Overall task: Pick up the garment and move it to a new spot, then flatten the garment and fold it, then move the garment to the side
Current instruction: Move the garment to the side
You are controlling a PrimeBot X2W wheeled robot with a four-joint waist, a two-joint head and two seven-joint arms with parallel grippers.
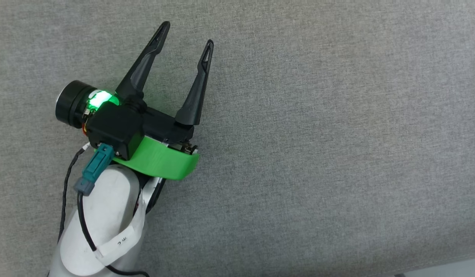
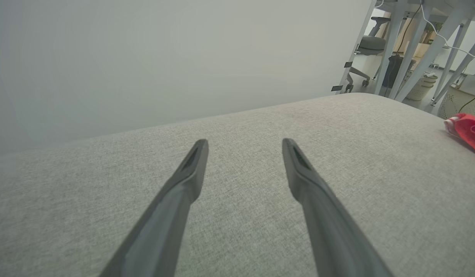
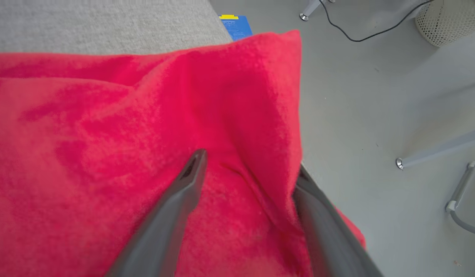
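- The grey cloth-covered worktop (image 1: 337,154) stretches bare under the head view. In the right wrist view its edge gives way to the pale floor (image 3: 376,96).
- The garment (image 3: 106,134) lies at that edge as a broad red spread with one raised ridge. The left wrist view shows it as a small red heap (image 2: 468,130) far off to the side. No lettering or sleeve shows, so I cannot tell whether it is folded or only bunched.
- The left gripper (image 1: 188,34) hangs over bare worktop with its fingers spread wide and nothing between them, well apart from the garment.
- The right gripper (image 3: 251,161) is open astride the ridge. One finger lies on top of the cloth, and the other's tip is hidden behind the fold.
- Judgement: this fits either a grasp forming for the pick-up or a letting-go after setting the garment aside.
- Either way, the right gripper's next move calls for care, since a snagged finger could drag the cloth over the edge to the floor.
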